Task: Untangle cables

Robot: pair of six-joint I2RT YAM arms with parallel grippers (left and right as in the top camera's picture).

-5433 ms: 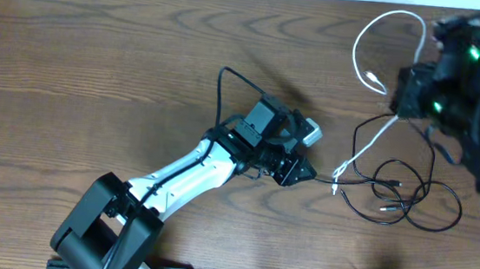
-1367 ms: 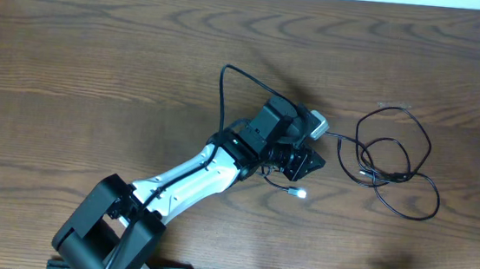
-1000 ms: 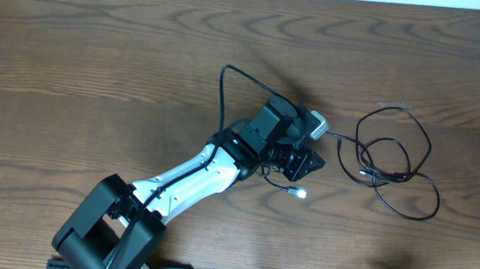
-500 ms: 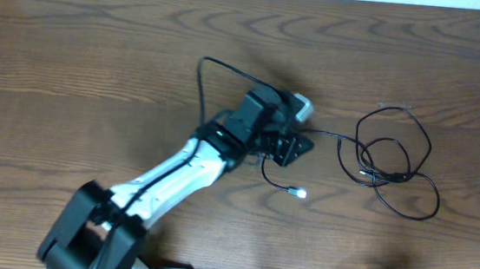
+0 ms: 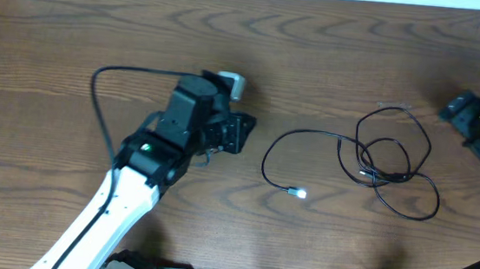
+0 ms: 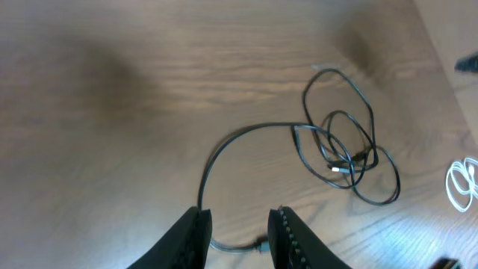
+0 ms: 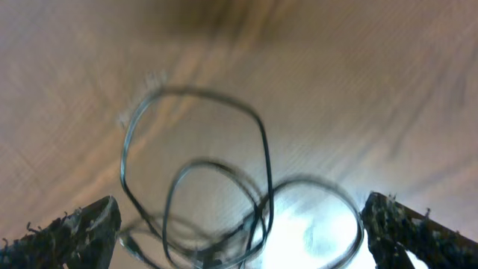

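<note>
The black cable (image 5: 368,159) is lying looped on the bench (image 5: 101,27) at the overhead frame's right centre, and the right gripper (image 7: 239,224), jaws wide and empty over it, is risking pinching crossed strands and tightening the tangle, while the left gripper (image 6: 237,220), jaws slightly parted, is gripping nothing.

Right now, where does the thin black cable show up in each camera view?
Overhead: thin black cable right of centre, loops toward the right, tail curving left.
Left wrist: cable upper right of centre, tail running down toward the left end effector.
Right wrist: cable as blurred loops, centre to lower middle.
Shared landmark: the brown wooden table under it.
</note>
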